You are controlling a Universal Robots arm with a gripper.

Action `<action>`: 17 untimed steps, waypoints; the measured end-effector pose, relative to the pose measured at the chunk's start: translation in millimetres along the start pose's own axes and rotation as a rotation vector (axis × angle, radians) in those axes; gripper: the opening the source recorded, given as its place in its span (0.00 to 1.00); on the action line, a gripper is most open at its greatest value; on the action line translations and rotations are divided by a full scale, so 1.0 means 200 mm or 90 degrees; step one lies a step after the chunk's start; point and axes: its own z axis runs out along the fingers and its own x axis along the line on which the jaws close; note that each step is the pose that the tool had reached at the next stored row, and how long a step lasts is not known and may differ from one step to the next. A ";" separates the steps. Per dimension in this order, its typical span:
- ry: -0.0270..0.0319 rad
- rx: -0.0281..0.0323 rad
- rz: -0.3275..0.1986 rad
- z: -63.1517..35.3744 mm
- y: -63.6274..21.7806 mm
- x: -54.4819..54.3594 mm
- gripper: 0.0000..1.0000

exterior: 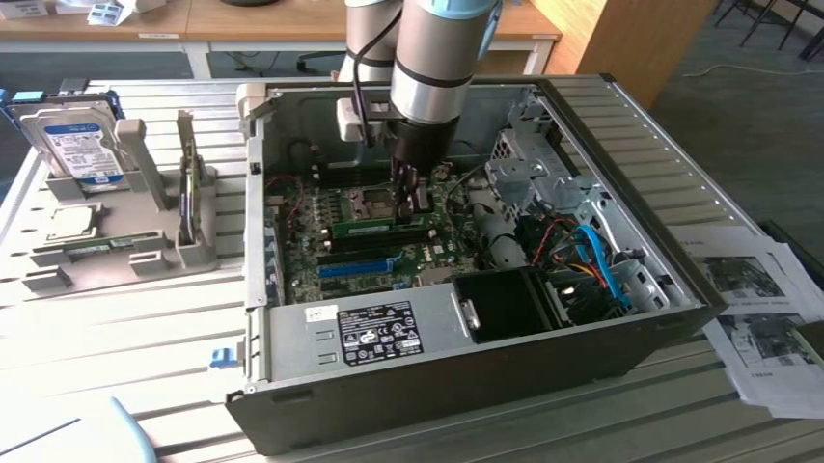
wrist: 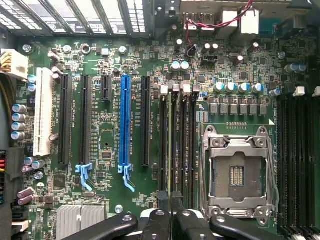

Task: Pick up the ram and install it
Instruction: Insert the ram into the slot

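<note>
I'm holding the ram (wrist: 170, 145) in the gripper (wrist: 170, 200), jaws pinched narrow on its thin edge at one end. It's standing on edge along a memory slot just beside the empty CPU socket (wrist: 236, 172), inside the open PC case (exterior: 644, 145). Pickup is looking done. I'm judging we're mid-insertion and can't tell if it's seated or latched. The case is sitting on a slatted table (exterior: 129, 328), with a parts stand (exterior: 142, 241) on the exterior view's left and printed sheets (exterior: 759, 289) on its right. Desks are showing behind.
</note>
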 end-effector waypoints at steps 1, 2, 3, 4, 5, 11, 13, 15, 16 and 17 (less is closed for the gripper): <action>0.0000 0.0000 0.000 0.000 0.000 0.00 0.11; 0.0000 0.0000 0.000 0.000 0.000 0.00 0.11; 0.0000 0.0000 0.000 0.000 0.001 0.00 0.11; 0.0000 0.0002 0.000 0.000 0.003 0.00 0.11; 0.0000 0.0004 0.000 0.000 0.005 0.00 0.11; 0.0000 0.0006 0.000 0.000 0.009 0.00 0.11; 0.0000 0.0006 0.000 0.000 0.010 0.00 0.11; 0.0000 0.0006 0.000 0.000 0.009 0.00 0.11; 0.0000 0.0006 0.000 0.000 0.009 0.00 0.11; 0.0001 0.0006 0.000 0.001 0.009 0.01 0.11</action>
